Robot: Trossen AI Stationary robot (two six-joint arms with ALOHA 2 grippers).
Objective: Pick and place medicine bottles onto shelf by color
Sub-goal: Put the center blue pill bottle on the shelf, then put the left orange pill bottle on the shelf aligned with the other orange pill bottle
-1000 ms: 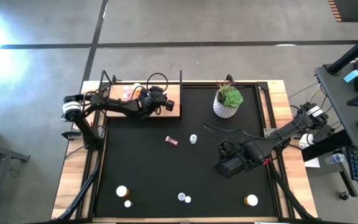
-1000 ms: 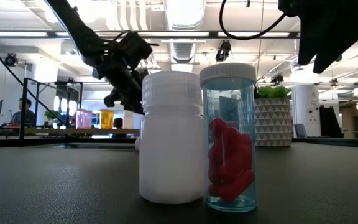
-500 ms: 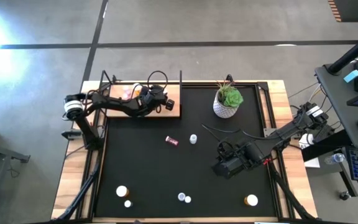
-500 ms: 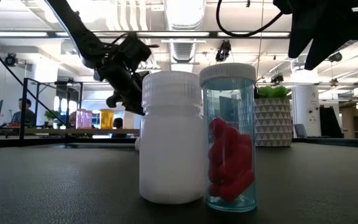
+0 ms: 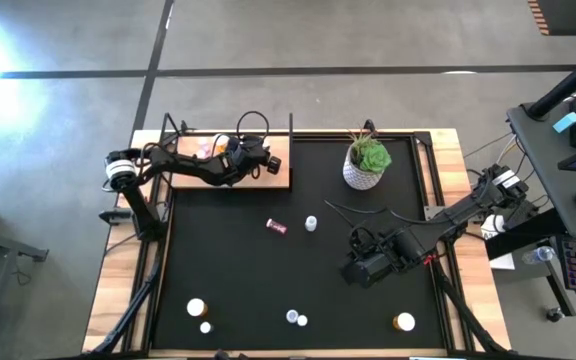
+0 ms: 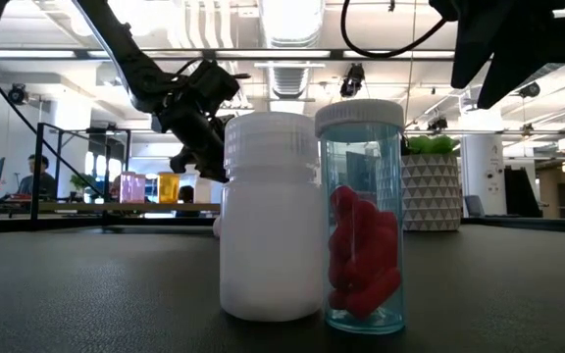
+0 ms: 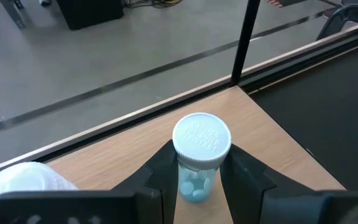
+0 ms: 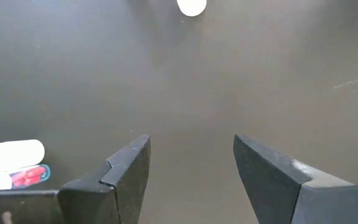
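Upper left of the overhead frame: the left gripper [image 7: 197, 180] clenches a white-capped pale blue pill bottle [image 7: 199, 152] over the light wooden shelf [image 5: 278, 178]. The right gripper [image 8: 191, 168] hangs released, lower right above the black mat [image 5: 238, 280].

Legible text: none. White cap [image 7: 202, 138] of the bottle seen in the left wrist view bears embossed lettering around its top, too faint to read. No labels, brands or numbers readable elsewhere.
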